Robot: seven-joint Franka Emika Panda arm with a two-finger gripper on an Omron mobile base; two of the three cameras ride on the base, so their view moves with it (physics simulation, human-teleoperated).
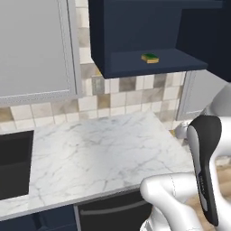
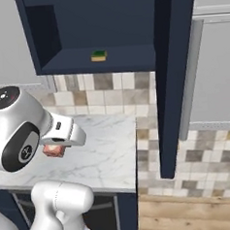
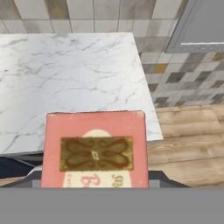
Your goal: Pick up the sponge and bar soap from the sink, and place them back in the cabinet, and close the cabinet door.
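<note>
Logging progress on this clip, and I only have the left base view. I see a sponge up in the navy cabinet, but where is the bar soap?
Observer: The bar soap is in the end effector; the hand view has its pinkish face right in front of the camera, above the marble counter.
Operator: Is the cabinet door shut yet?
Observer: No. In the right base view the cabinet door stands swung open, edge-on, right of the cabinet.
Operator: Is the sponge alone in there?
Observer: Yes, the sponge lies green face up on the cabinet floor with nothing beside it.
</note>
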